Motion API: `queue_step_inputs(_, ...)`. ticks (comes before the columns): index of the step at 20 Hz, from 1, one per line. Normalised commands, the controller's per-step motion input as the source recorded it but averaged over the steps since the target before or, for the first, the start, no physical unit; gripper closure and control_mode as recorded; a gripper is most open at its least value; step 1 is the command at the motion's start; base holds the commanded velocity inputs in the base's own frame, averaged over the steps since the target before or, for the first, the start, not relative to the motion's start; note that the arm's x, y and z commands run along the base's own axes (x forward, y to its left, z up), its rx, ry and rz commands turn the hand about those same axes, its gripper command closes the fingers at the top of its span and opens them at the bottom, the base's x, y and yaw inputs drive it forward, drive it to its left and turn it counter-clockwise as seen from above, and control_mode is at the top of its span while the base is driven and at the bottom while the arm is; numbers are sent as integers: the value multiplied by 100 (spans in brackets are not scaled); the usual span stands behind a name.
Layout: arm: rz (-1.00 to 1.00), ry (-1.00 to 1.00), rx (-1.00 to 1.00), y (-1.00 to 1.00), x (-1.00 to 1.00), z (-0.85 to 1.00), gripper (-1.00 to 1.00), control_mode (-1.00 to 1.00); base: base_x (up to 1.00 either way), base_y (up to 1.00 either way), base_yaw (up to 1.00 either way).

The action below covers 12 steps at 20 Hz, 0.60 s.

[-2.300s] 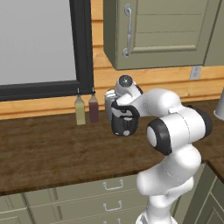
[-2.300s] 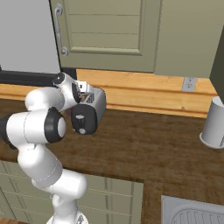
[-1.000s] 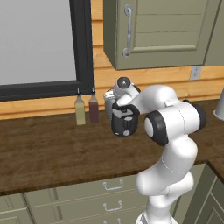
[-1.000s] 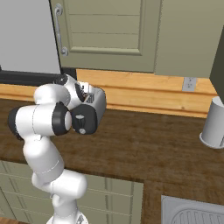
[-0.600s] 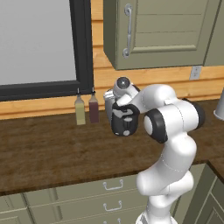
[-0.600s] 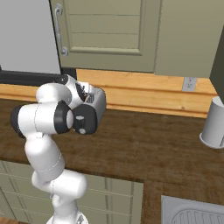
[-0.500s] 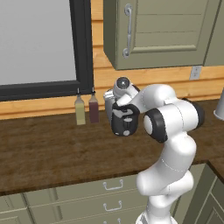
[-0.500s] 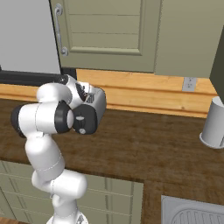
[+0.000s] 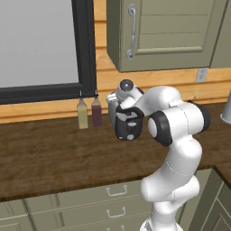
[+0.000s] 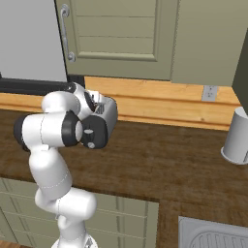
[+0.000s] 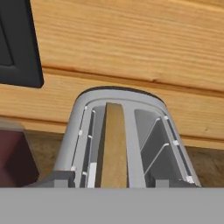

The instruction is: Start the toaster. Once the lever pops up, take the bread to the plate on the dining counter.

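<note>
Bread (image 11: 114,144) stands upright in toaster's (image 9: 127,124) left slot, at the tabletop's (image 9: 49,153) far edge. Hand right over it; opening cannot be told. Judged step: grasping bread. Next: close, lift straight up.

We see the white arm folded tightly, its elbow bulging outward and its forearm reaching forward and downward. The hand (image 9: 121,104) points down at the far end, wrist bent; we cannot tell how its jaws stand.
</note>
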Motion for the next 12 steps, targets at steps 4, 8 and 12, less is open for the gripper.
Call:
queue_step_inputs(4,0,-3,0,0,0,0,100,-100,0,0,0)
queue_step_inputs(8,0,-6,0,0,0,0,100,-100,0,0,0)
queue_step_inputs(12,0,-8,0,0,0,1,100,-100,0,0,0)
